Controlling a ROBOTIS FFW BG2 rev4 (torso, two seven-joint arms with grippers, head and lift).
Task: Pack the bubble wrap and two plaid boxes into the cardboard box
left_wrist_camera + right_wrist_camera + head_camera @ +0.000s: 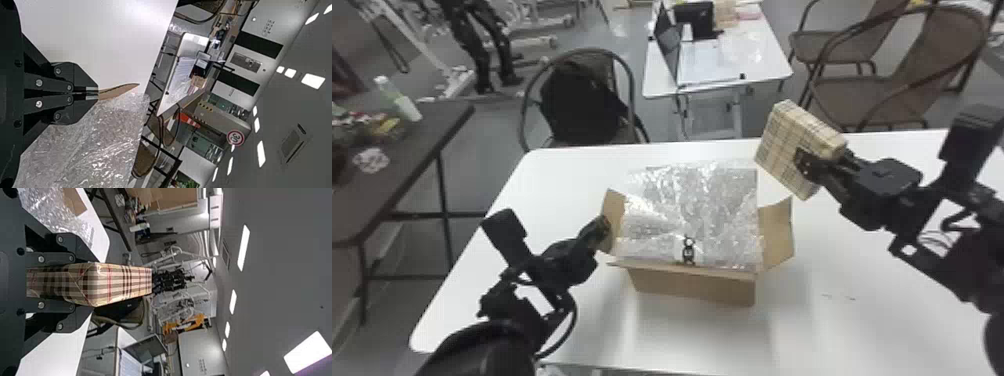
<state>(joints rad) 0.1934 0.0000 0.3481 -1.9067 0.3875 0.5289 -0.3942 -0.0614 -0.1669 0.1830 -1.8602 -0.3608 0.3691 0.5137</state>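
Right tool (813,162) grasping a plaid box (779,145), left tool (604,234) clenched on the left flap (615,204).
The plaid box is held tilted above the bench (832,330), past the right flap (776,232); bubble wrap (702,200) spreads across the open cardboard box (692,289), which sits on the bench.

Bubble wrap (702,200) covers cardboard box (692,285) opening, blocks straight drop from above. Left flap (613,204) splayed, left gripper (604,230) clamped on it, left side blocked. Right flap (777,235) sticks outward, in the way of a low pass from the right. Open table (862,265) right of box and along its near side; bare strip on left too, beyond left gripper.
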